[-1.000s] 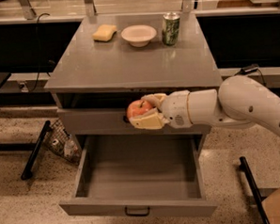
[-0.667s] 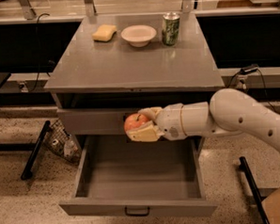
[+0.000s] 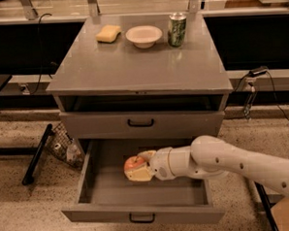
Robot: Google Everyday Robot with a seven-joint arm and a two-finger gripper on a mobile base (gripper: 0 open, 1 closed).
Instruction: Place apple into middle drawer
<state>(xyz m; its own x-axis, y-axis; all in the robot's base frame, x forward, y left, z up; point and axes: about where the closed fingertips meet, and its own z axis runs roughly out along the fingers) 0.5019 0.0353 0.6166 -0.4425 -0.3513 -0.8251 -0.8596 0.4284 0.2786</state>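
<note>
Currently the two-finger gripper [image 3: 137, 168] is down inside the pulled-out middle drawer [image 3: 139, 198], a wide grey metal tray with a small black bar handle on its front. Its cream fingers [image 3: 139, 175] are clamped on the round red-orange apple [image 3: 133, 162].

- The apple sits left of centre over the drawer floor, within the tray walls. Can't tell if it touches the floor.
- The white arm [image 3: 224, 161] comes in from the right, over the drawer's right wall, roughly level.
- The upper grey drawer front [image 3: 184, 124], with a like handle, is closed just above. An open dark slot sits above that, under the grey cabinet top [image 3: 142, 66].
- At the back of the top, left to right: yellow sponge [image 3: 108, 33], white bowl [image 3: 143, 36], green can [image 3: 177, 29]. They stand apart from each other, the can upright.
- A wire basket [image 3: 61, 143] is on the speckled floor left of the cabinet.
</note>
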